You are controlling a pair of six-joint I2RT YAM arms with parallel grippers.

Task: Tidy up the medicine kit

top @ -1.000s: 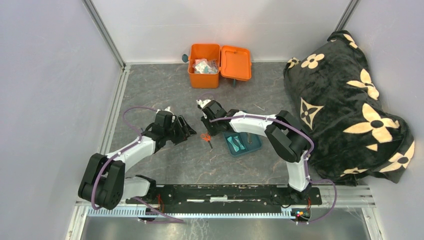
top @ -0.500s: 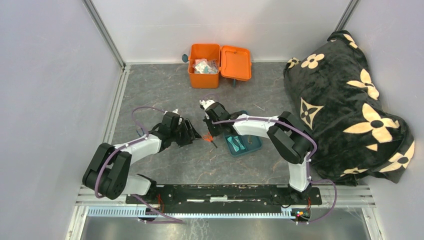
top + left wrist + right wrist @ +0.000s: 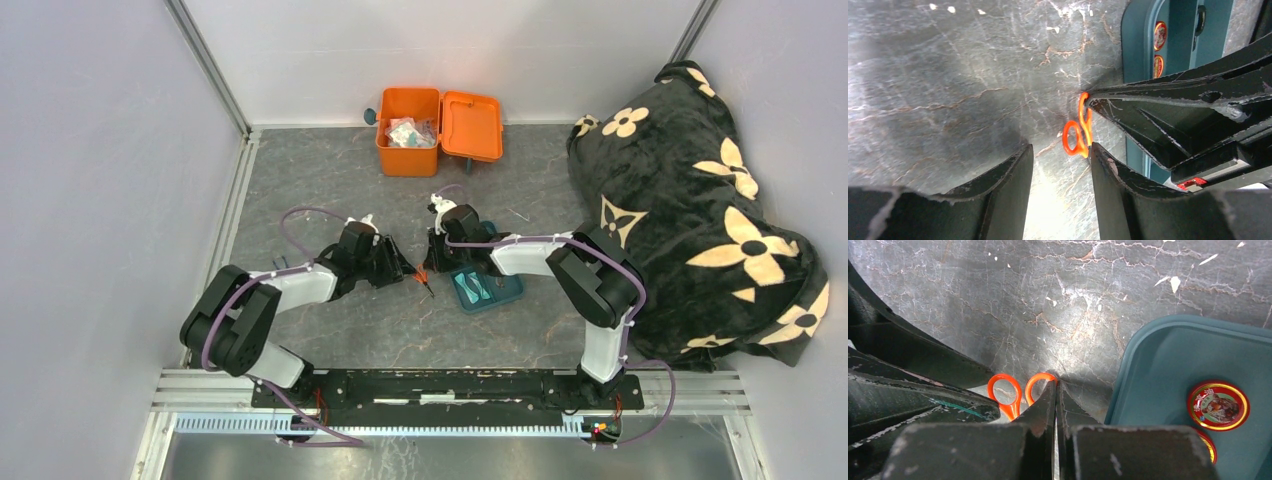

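Both grippers had closed in on the scissors (image 3: 422,281) lying between them: right gripper (image 3: 1055,386) clamped on one loop (image 3: 1038,376), left gripper (image 3: 1060,151) open, fingers (image 3: 1013,185) flanking the other loop.

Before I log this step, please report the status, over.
Left gripper open beside scissors. Right gripper shut on scissors handle. Medicine kit open at far edge. Teal tray close beside right gripper.

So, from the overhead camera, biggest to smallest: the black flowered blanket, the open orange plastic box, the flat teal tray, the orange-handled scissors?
1. black flowered blanket
2. open orange plastic box
3. flat teal tray, partly hidden by the right arm
4. orange-handled scissors
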